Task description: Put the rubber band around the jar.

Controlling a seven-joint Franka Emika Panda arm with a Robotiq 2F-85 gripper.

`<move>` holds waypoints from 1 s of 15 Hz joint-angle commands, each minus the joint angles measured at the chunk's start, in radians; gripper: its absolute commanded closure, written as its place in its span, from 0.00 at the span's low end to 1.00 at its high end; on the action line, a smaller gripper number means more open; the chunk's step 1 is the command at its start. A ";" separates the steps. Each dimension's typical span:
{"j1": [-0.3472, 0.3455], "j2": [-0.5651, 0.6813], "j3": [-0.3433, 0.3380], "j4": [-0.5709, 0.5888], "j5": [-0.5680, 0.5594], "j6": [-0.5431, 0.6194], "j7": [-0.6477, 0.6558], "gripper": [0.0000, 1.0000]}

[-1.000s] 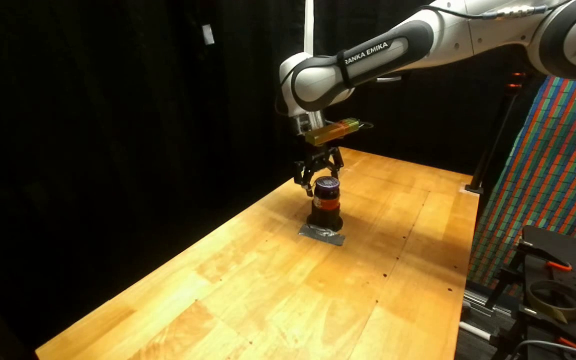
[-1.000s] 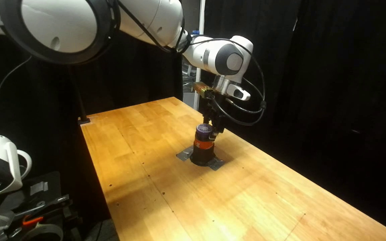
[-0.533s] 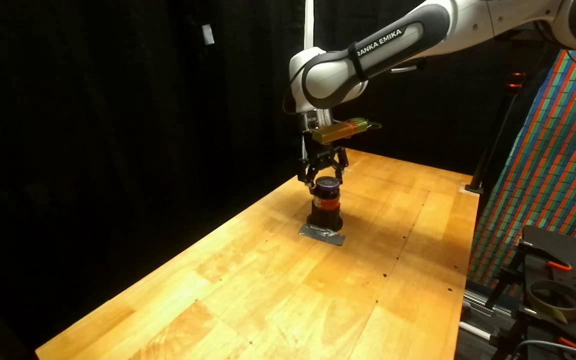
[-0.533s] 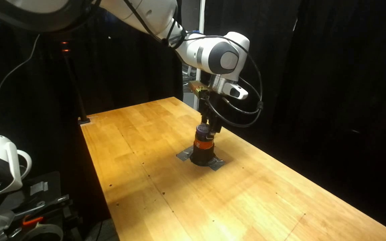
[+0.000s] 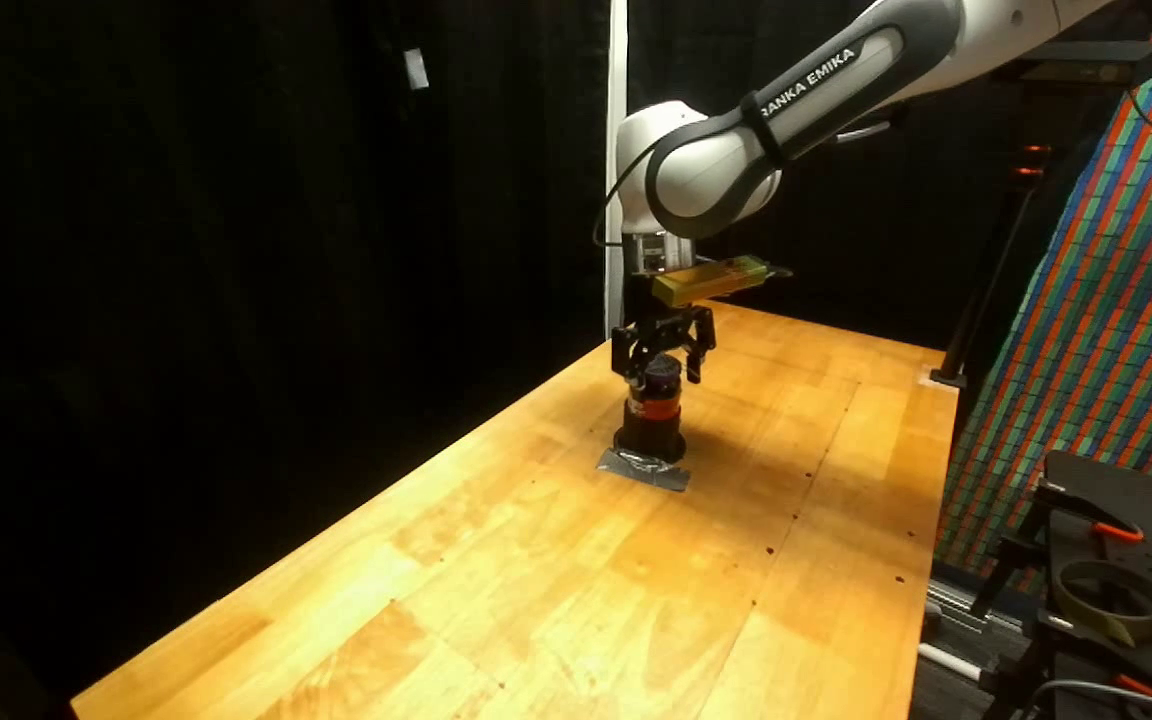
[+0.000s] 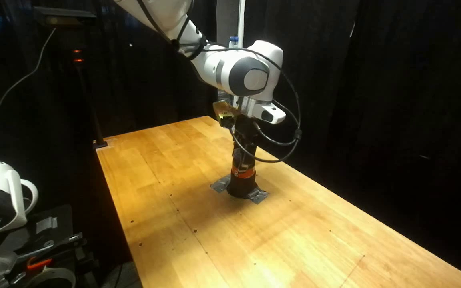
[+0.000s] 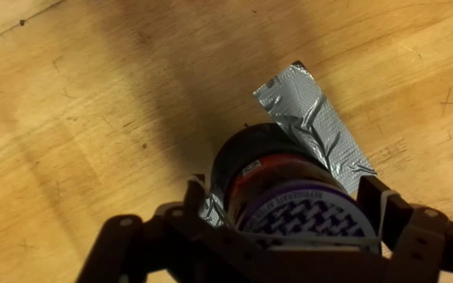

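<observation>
Wooden table [image 5: 536,600]; gripper [image 5: 665,378] farther over the jar [image 5: 654,411] than before; fingers [image 7: 372,196] spread; rubber band [image 7: 317,238] taut between them

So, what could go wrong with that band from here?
The rubber band, stretched between the spread fingers, might slip off or snap. It crosses the lid in the wrist view, so it could catch there instead of going down around the jar. And the fingers sit close to the jar, so a small shift might bump it, though tape at its base may help.
</observation>
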 commanded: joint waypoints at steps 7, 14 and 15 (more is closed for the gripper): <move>0.044 -0.224 -0.022 -0.379 0.009 0.282 0.076 0.00; 0.073 -0.308 -0.034 -0.543 -0.014 0.452 0.142 0.51; 0.078 -0.322 -0.036 -0.566 -0.019 0.474 0.152 0.58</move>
